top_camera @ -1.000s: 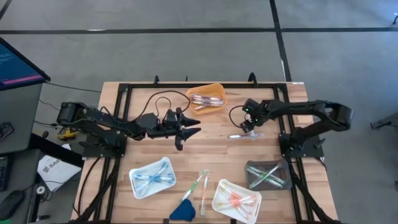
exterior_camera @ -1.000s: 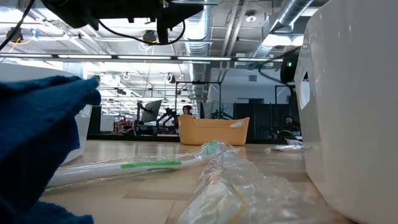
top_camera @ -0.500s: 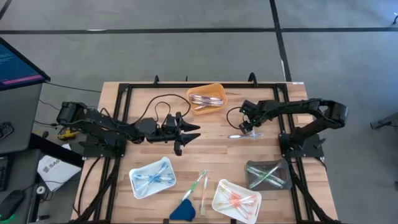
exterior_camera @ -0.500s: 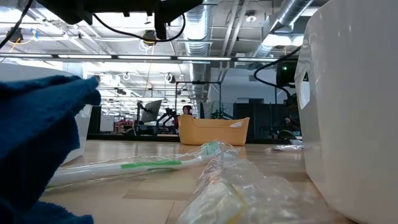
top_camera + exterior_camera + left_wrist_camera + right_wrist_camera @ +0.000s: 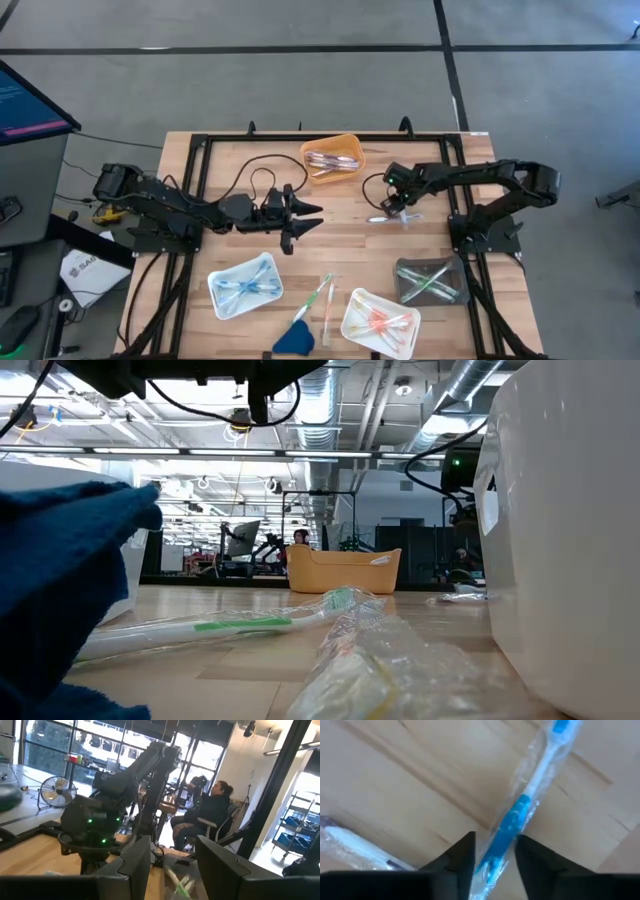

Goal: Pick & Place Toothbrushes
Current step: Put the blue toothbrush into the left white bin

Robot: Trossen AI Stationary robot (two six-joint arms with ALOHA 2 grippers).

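Straddling a wrapped blue toothbrush (image 5: 520, 815) on the table (image 5: 340, 235) mid-right, the right gripper (image 5: 495, 851) stands open, empty; light, crinkly-slick wrapper, best pinched mid-handle; left gripper (image 5: 300, 213) waits open mid-table

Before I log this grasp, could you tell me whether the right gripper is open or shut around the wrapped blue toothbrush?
Open: right gripper fingers straddle the wrapped blue toothbrush lying on the wooden table, gaps visible either side.

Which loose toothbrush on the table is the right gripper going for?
The blue wrapped toothbrush lying between the right gripper's open fingers, mid-table. The green toothbrush and its neighbour lie apart, near the front trays.
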